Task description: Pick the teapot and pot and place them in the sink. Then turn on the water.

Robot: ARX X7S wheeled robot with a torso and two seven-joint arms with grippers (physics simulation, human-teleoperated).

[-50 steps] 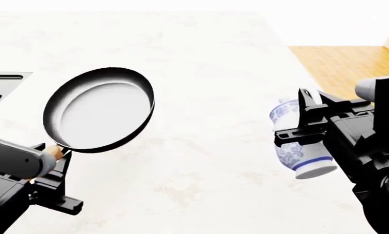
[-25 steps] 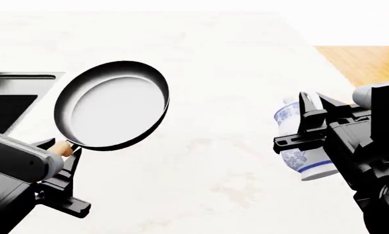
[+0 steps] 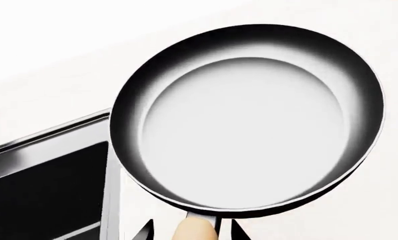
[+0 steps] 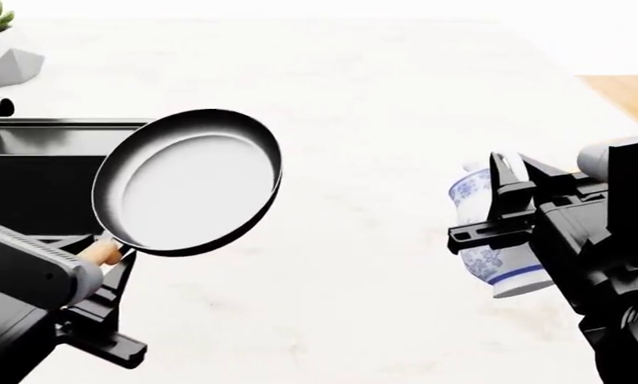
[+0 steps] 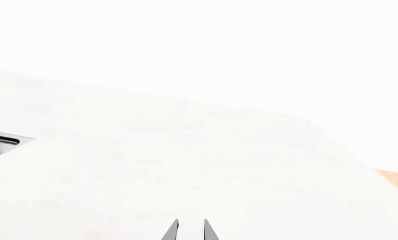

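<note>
We find no readable text, label, brand, number or sign in any view. The teapot point(image 4: 479, 232) carries only a blue floral pattern, with no lettering among it. The pot point(image 4: 190, 180), the sink point(image 4: 41, 152) and the planter point(image 4: 4, 60) are all without lettering.

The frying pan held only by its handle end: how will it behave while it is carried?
The pan is wide, and the left gripper holds only the wooden handle, so it probably pulls downward. The round handle may twist. It looks stiff.
</note>
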